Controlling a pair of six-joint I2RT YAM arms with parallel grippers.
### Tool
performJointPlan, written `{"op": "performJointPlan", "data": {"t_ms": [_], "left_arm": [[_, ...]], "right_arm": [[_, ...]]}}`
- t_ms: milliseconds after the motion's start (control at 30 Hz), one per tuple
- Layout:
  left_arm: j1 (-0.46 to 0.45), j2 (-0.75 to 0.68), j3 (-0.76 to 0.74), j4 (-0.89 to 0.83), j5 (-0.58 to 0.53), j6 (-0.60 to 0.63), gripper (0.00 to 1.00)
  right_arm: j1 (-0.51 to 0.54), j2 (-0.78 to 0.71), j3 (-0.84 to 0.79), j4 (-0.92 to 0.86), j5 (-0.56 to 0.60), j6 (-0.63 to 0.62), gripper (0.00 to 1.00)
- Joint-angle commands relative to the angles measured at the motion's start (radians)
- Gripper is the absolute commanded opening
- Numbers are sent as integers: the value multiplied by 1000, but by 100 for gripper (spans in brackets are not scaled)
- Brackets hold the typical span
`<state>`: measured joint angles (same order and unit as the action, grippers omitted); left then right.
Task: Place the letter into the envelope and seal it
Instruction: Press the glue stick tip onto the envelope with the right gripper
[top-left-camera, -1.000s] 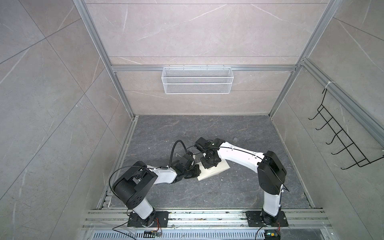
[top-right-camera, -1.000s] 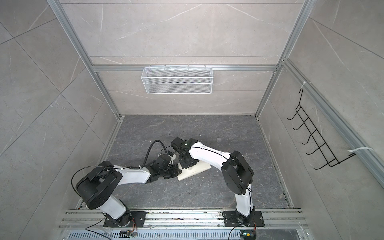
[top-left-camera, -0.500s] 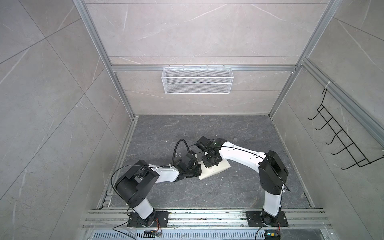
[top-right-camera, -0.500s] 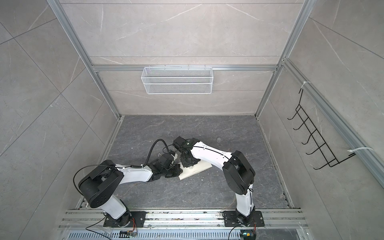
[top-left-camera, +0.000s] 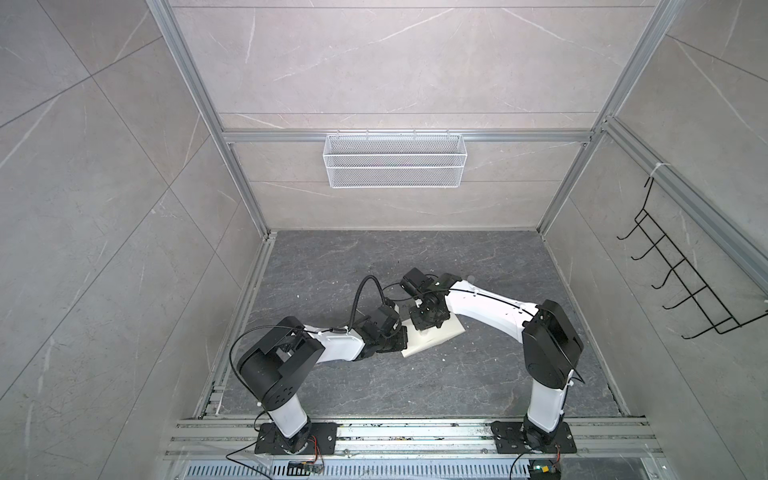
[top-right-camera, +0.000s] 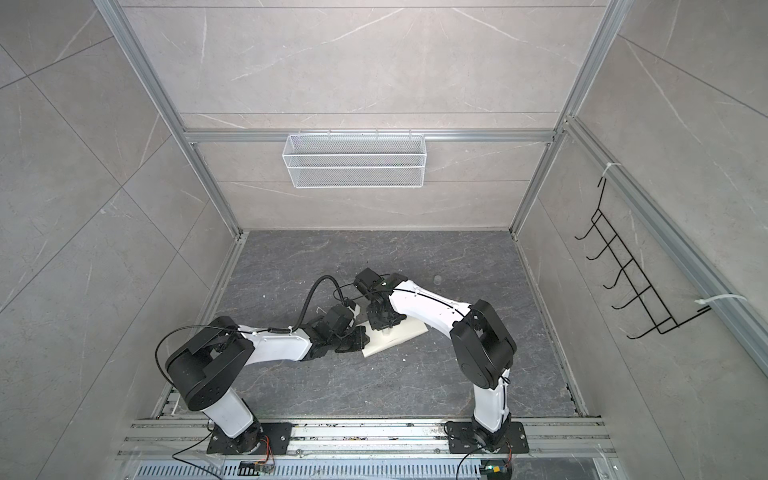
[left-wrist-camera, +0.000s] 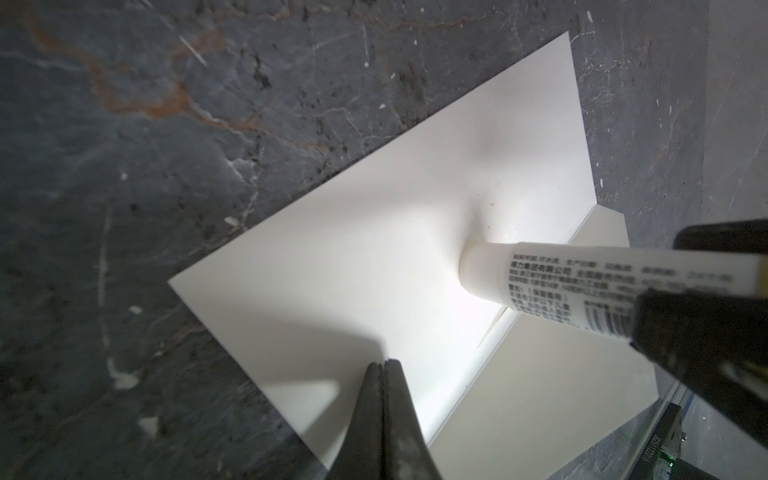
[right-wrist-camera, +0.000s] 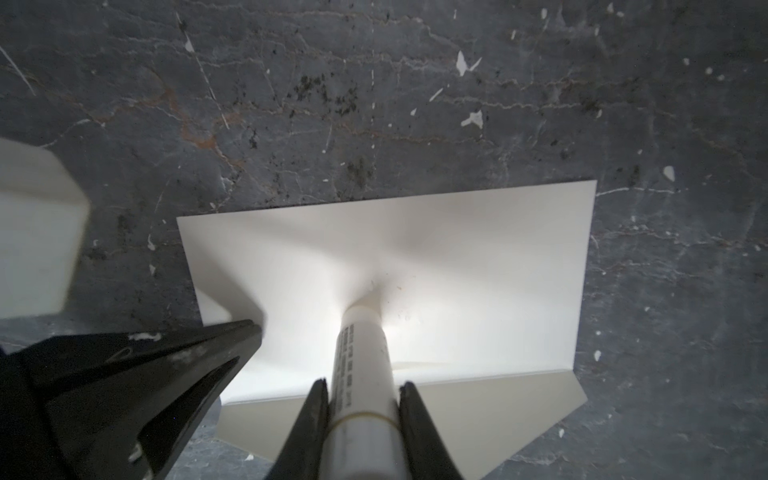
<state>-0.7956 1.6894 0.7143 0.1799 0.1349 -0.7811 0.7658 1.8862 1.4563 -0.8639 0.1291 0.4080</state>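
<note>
On the envelope (right-wrist-camera: 457, 257) — the right gripper (right-wrist-camera: 363, 386) presses a glue stick (right-wrist-camera: 360, 345).

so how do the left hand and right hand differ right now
The left hand is shut on nothing, jaws pressed together; the right hand is shut on the glue stick. The left hand's tip sits over the envelope near its edge; the right hand is clear of the paper, with only the glue stick's end touching it. Both are black and point down at the envelope.
</note>
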Motion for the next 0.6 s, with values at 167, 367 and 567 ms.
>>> {"op": "performJointPlan", "data": {"t_ms": [167, 367, 567], "left_arm": [[-1, 48, -17, -203, -74, 30, 0], [-2, 53, -9, -214, -79, 32, 0], [-6, 65, 1, -222, -80, 37, 0]], "right_arm": [[-43, -27, -45, -64, 149, -9, 0], [-49, -49, -60, -60, 182, -11, 0], [-59, -55, -73, -55, 193, -15, 0]]}}
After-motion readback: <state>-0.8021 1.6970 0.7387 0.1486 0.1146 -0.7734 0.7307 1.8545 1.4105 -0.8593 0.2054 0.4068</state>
